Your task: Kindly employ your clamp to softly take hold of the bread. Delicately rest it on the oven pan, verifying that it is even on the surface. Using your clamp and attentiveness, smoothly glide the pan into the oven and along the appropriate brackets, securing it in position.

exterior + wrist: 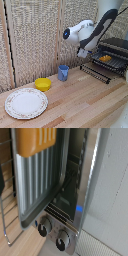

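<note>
The orange-yellow bread (pixel 105 58) lies flat on the dark grey oven pan (pixel 113 62), which rests in the open front of the black and silver oven (pixel 116 45). My clamp (pixel 83 53) hangs under the white arm, just off the pan's front edge toward the exterior view's left. The exterior view is too small to show whether its fingers touch the pan. In the wrist view the bread (pixel 35 140) sits on the ribbed pan (pixel 42 183) beside the oven's knob panel (pixel 52 233). A dark fingertip shows at the left edge there.
The oven's wire rack sticks out below the pan. A blue cup (pixel 63 73), a yellow bowl (pixel 43 84) and a patterned white plate (pixel 26 103) stand on the wooden table (pixel 85 105). A woven screen backs the scene.
</note>
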Motion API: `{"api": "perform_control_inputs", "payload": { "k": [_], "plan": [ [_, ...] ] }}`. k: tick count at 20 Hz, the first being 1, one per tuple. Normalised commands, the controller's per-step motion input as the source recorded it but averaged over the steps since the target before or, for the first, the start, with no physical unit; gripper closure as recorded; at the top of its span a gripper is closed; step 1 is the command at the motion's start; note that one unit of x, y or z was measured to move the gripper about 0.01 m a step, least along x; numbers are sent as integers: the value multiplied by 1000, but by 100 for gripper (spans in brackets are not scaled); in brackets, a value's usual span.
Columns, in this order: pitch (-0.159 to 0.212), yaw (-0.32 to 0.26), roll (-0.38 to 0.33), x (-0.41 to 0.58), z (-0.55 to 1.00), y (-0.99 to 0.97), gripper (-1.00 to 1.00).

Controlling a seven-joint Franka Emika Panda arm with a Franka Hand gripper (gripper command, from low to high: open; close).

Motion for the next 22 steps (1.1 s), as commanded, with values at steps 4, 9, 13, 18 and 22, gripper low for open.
{"api": "perform_control_inputs", "payload": {
  "k": [4, 9, 13, 18, 22],
  "plan": [
    [18, 105, -225, -302, -313, 14, -100],
    [-2, -20, -237, -469, -374, 0, -100],
    [-17, -103, -124, -357, -323, -119, -100],
    [-23, 15, 43, -98, -138, -452, -100],
    [6, 150, 79, 9, -53, -545, -100]
  ]
}}
